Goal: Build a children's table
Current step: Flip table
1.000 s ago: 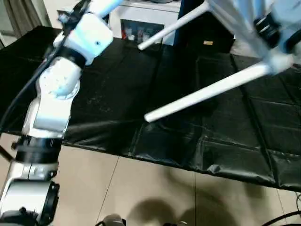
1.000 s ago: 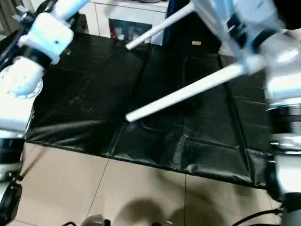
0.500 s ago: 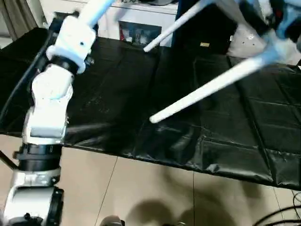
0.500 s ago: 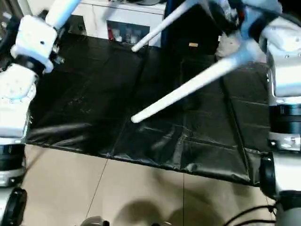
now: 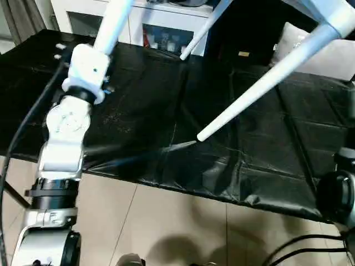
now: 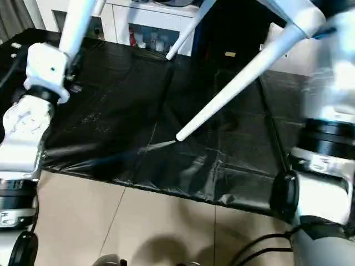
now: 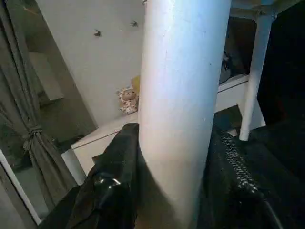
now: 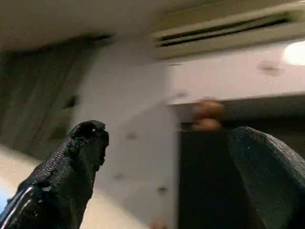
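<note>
Left gripper (image 7: pixel 174 191): shut around a white table leg (image 7: pixel 178 105); the wrist view shows one black finger (image 7: pixel 114 186) pressed to each side of the thick shaft. Right gripper (image 8: pixel 167 176): fingers spread wide, nothing between them, pointing up at a wall and ceiling. You have one arm holding, one free.

Biggest first. Black-covered work table (image 5: pixel 138 111) spans both eye views; no loose parts lie on the stretch in view. White cabinet (image 5: pixel 161 27) stands behind its far edge.

Children's table (image 5: pixel 324 8): lowered onto the work table, legs pointing down and toward your left. Only a corner of the tabletop shows at the upper edge of the eye views. From that corner a long tapered leg (image 5: pixel 260 83) slants down, its tip (image 5: pixel 202 134) resting on the black cover. A second leg (image 5: pixel 202 30) runs farther back, tip near the cabinet. The gripped leg (image 5: pixel 113 25) rises from your left wrist out of the top edge. The left wrist view shows a further leg (image 7: pixel 255 76) seated under the tabletop's edge.

Progress, as a judgement: at least three legs look seated in their sockets, so assembly reads as nearly or wholly done. The fourth leg you cannot confirm. What looks left is letting go of the table.
</note>
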